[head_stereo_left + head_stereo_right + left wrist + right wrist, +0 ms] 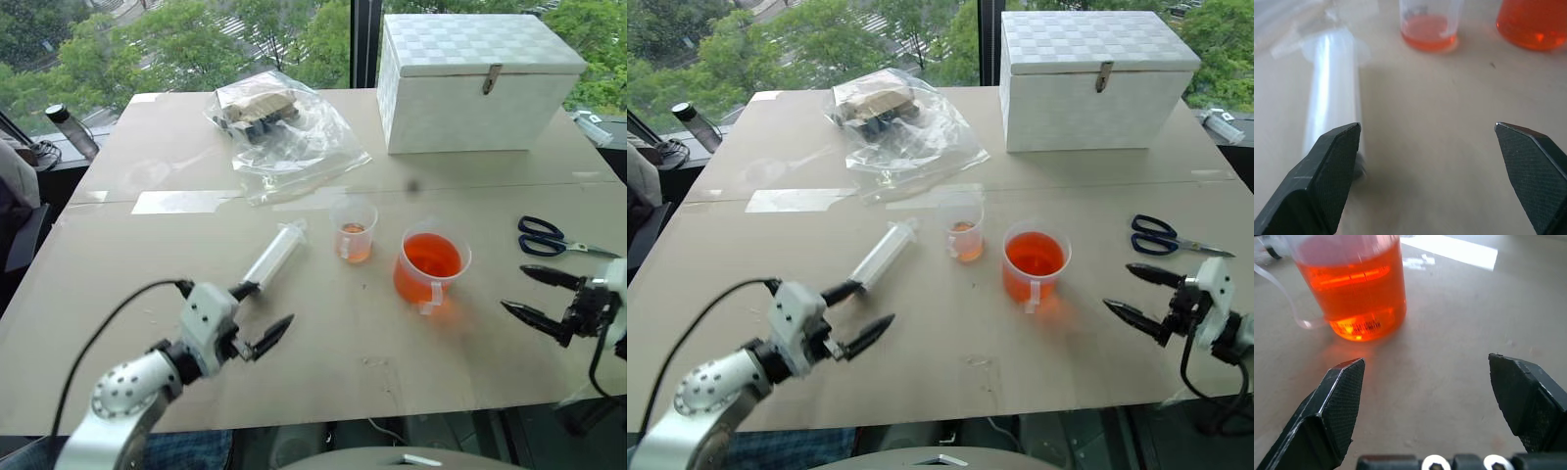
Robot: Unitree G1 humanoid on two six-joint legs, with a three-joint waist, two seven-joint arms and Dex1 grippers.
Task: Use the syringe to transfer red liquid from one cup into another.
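surface: beige table [323,343] | centre: syringe [273,257] lying flat, small cup [354,231], wide beaker [430,267] with red liquid [431,257] | right: scissors [552,238] | top: plastic bag [284,132], white box [472,80]

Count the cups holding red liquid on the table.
2: the small cup sits right of the syringe tip; the big cup sits right of the small one.

Bare table [323,343] between both pincers; cups [431,266] stand beyond.
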